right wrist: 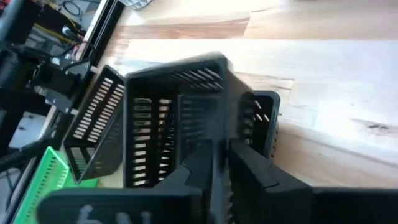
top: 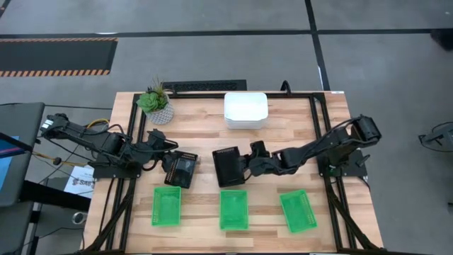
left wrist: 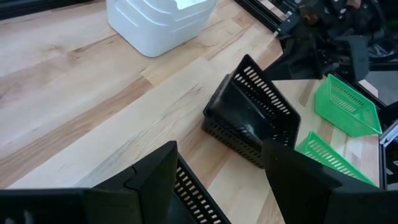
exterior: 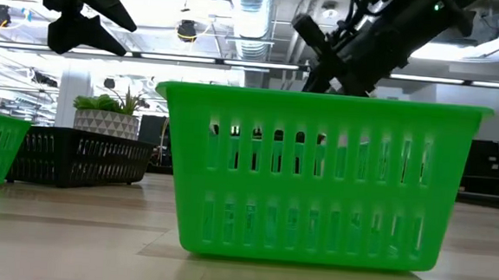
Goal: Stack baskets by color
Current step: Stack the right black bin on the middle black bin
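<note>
Baskets sit in three colour groups on the counter, and the sorting looks partly done. White stack at the far middle edge reads as one neat pile, so I judge the whites finished, though how many are nested cannot be counted from above. Three green baskets lie singly in a row along the near edge — left green, middle green, right green — well apart, none stacked yet. Black ones are in hand: a black basket near the middle, tilted on its edge, and another black basket just to its left. In the right wrist view a second black tray seems to nest behind the tilted one, but I cannot be sure.

Right hand reaches in low from the right, arm stretched across the counter, its fingers astride the tilted basket's wall. They stand narrowly apart; whether they grip the wall or are letting go cannot be told.

Left hand is at the other black basket, arm held high from the left side. Its fingers are spread wide, the basket's mesh showing between them — not closed on it.

Left to do, by my reckoning: joining the blacks, then all three greens.
</note>
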Tool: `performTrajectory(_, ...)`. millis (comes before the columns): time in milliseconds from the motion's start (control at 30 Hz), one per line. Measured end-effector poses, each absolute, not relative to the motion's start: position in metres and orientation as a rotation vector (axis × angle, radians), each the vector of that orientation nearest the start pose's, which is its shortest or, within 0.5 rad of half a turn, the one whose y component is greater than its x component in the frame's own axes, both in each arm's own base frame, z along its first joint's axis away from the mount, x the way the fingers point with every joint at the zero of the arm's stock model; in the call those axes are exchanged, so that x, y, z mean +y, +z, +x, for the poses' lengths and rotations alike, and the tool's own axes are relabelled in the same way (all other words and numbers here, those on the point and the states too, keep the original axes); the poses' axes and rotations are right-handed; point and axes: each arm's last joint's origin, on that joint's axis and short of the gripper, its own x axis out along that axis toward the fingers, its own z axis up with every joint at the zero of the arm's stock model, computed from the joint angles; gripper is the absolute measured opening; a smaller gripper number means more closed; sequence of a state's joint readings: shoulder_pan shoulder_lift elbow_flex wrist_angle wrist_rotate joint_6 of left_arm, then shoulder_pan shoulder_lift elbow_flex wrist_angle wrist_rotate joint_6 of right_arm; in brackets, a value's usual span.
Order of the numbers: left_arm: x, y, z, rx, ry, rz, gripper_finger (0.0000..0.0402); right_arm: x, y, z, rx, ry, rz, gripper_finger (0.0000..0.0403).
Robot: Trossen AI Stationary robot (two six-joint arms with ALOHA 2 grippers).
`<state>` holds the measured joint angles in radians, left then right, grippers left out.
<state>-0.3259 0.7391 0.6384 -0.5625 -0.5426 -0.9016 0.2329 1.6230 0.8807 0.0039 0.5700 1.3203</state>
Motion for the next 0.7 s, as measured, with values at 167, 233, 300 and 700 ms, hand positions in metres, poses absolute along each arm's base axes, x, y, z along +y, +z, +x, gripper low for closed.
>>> performTrajectory(167, -0.033, 0.259, 0.145, 0.457, 0.456, -0.591, 0.0224, 0.059, 0.191, 0.314, 0.364, -0.684, 0.933, 0.0126)
performTrajectory(233, -0.033, 0.259, 0.145, 0.458, 0.456, -0.591, 0.0224, 0.058, 0.195, 0.312, 0.376, -0.682, 0.912, 0.0142)
performTrajectory(300, -0.033, 0.259, 0.145, 0.458, 0.456, -0.591, 0.0224, 0.055, 0.201, 0.307, 0.389, -0.681, 0.880, 0.0155)
performTrajectory(700, -0.033, 0.259, 0.145, 0.454, 0.461, -0.589, 0.0224, 0.041, 0.190, 0.304, 0.541, -0.694, 0.835, 0.0164)
